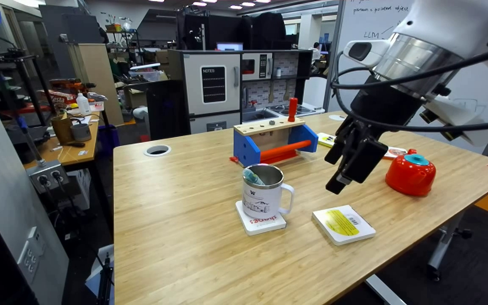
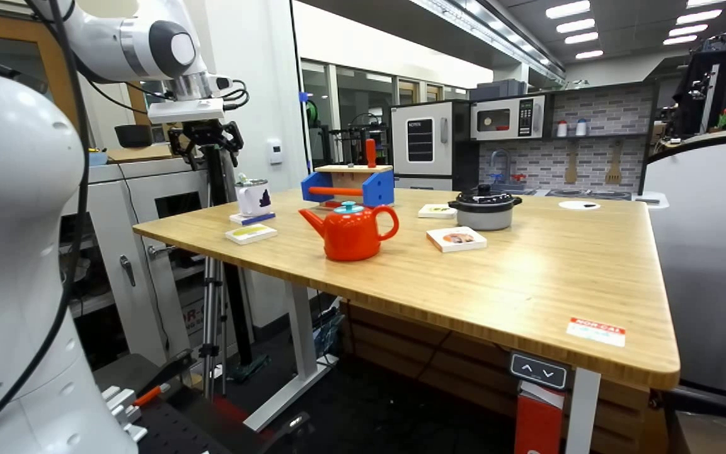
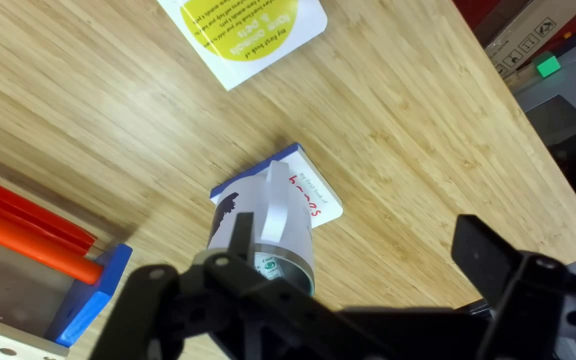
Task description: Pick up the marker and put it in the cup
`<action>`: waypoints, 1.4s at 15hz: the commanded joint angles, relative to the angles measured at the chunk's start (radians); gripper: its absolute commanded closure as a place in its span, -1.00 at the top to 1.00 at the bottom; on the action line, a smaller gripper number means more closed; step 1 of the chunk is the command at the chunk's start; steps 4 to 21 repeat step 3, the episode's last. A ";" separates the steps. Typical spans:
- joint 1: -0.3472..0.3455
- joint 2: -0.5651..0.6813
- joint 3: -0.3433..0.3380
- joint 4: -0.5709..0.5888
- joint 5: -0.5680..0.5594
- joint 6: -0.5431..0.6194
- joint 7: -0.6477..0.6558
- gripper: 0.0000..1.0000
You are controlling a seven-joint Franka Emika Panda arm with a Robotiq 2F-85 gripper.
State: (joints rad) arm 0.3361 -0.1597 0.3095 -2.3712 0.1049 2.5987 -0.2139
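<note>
Marker [image 1: 253, 176], as I read that flash of green, leaning inside the cup [image 1: 262, 204], which stands upright on a book [image 1: 265, 225]! And the gripper [image 3: 355, 237]: jaws wide apart, holding nothing, clear of the cup. Looks delivered; best now, I'd say, to lift straight off, giving the handle [image 3: 276, 210] room. Kettle [image 2: 351, 236] and pot [image 2: 484, 219] both lidded, contents hidden.

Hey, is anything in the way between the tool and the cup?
Nothing visible; only air lies between the open tool and the cup. What looks like the marker sits inside the cup.
</note>
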 commanded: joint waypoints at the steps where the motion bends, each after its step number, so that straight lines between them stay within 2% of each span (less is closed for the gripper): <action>1: 0.008 0.002 -0.007 0.002 -0.005 -0.001 0.005 1.00; 21: 0.008 0.002 -0.007 0.002 -0.005 -0.001 0.005 1.00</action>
